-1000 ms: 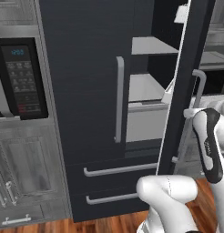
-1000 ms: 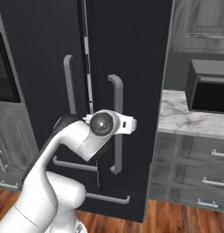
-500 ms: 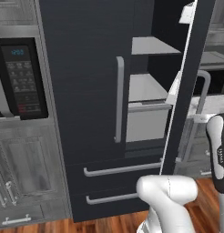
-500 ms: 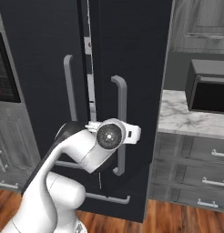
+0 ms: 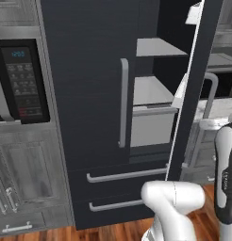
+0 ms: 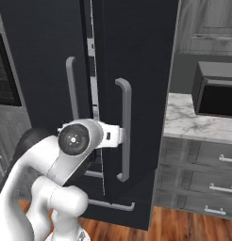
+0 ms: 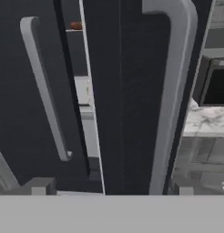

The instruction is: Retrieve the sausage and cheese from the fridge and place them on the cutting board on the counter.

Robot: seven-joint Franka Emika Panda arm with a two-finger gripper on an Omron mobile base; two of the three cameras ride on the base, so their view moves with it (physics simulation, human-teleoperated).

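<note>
The fridge (image 5: 85, 94) is black, with its left door shut and its right door (image 5: 195, 94) swung partly open, showing pale grey shelves (image 5: 155, 89). In the hand view a small reddish-brown sausage (image 7: 76, 26) lies on an upper shelf, seen through the door gap. My gripper (image 7: 109, 189) is open, its fingertips (image 7: 38, 185) spread wide just in front of the right door's grey handle (image 7: 173, 91) and not touching it. From the right base my gripper (image 6: 119, 136) sits level with that handle's (image 6: 126, 127) lower half. The cheese is hidden and the cutting board is out of view.
A built-in microwave with a black panel (image 5: 21, 80) stands left of the fridge over grey cabinets. Right of the fridge, a marble top (image 6: 193, 122) carries a black appliance (image 6: 217, 94) above grey drawers (image 6: 203, 179). Two fridge drawers (image 5: 122, 176) sit low, over a wood floor.
My gripper was shut on the right door handle and has now opened and let go. The right door has swung a little wider. My arm has drawn back and lower.
</note>
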